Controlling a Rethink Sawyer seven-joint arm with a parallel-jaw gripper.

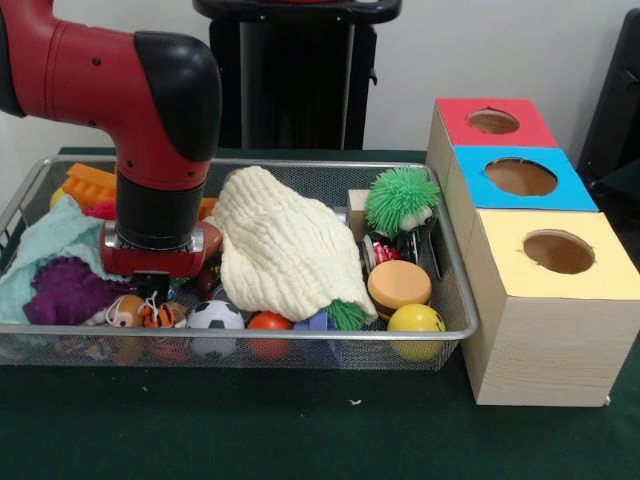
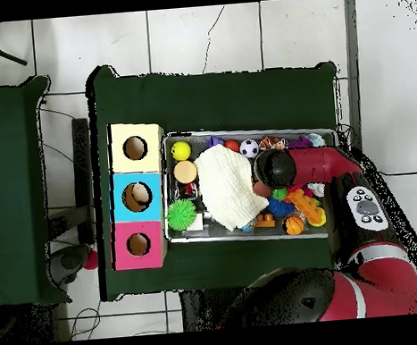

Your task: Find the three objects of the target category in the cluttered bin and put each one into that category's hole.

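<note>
Foil and tin pieces are staying hidden in the cluttered bin (image 1: 440, 330), likely light and crushable, suiting a gentle sideways pinch, while the gripper (image 1: 152, 285) is dipping beside the cream cloth (image 1: 280, 250), its grasp impossible to tell.

Silver mesh bin (image 1: 462, 325) is holding a cream waffle-textured cloth (image 1: 285, 250), green spiky ball (image 1: 400, 200), yellow ball (image 1: 416, 322) and black-and-white football (image 1: 215, 317). Box tops are showing red (image 1: 520, 135), blue (image 1: 570, 195), yellow (image 1: 600, 275).

Arm (image 1: 150, 110) enters from upper left, wrist lowered into the wire-mesh basket (image 1: 240, 345) at left. Gripper (image 1: 150, 285) fingers hidden among toys. Cream cloth (image 1: 280, 245) lies centre. 3 boxes at right; blue-topped hole (image 1: 520, 177) sits in the middle.
</note>
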